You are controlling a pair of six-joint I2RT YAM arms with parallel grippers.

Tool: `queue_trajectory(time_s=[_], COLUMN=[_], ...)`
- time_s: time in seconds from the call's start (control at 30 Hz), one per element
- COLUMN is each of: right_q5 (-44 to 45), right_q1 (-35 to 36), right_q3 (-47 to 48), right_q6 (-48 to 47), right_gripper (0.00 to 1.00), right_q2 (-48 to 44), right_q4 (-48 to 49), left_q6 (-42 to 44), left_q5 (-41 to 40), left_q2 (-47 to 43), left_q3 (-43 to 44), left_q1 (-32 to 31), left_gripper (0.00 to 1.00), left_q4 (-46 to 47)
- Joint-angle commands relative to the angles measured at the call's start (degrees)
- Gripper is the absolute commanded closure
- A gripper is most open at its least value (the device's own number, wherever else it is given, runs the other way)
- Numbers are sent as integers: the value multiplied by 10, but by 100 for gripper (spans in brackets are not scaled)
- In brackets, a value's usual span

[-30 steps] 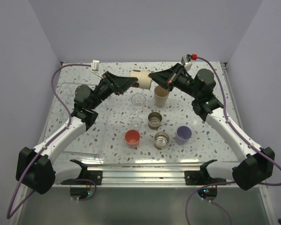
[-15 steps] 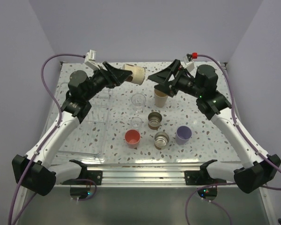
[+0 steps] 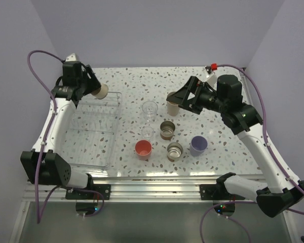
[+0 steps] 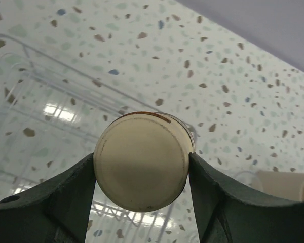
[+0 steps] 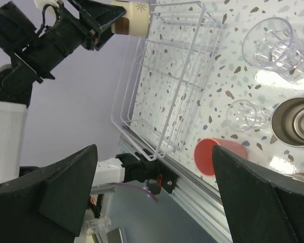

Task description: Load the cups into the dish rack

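My left tool (image 3: pixel 92 90) clamps cream cup (image 4: pixel 142 161) by its walls, sideways over rack (image 3: pixel 76 147) far edge, ten o'clock on bench (image 3: pixel 142 81). My right tool (image 3: pixel 173 99) gapes empty beside beige cup (image 3: pixel 173 109), two o'clock. Cup likely light, stiff, slick — mid-wall pinch seems safest.

Speckled table (image 3: pixel 134 81): dish rack (image 3: pixel 93 132) left, seven cups (image 3: pixel 167 129) centre.

Bright, even light from above, soft shadows, white glare on the dish rack (image 4: pixel 55 112).
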Motion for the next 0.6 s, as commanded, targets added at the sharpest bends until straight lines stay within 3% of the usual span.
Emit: queue_trajectory(time_s=[0.0,0.13,0.57], right_q5=[3,3,13], right_q1=[-1,0,-2], right_q3=[14,23,22], right_q6=[-39,-59,-95], right_gripper=[3,3,3], right_q2=[-2,4,16], right_q4=[-38,-59,-68], left_q6=[40,61,147], left_q5=[-9,-18,-168], left_q2=[13,56,205], left_q3=[18,49,199], left_q1=[64,104,124], left_gripper=[100,100,100], left_q4=[-40,-45,-141])
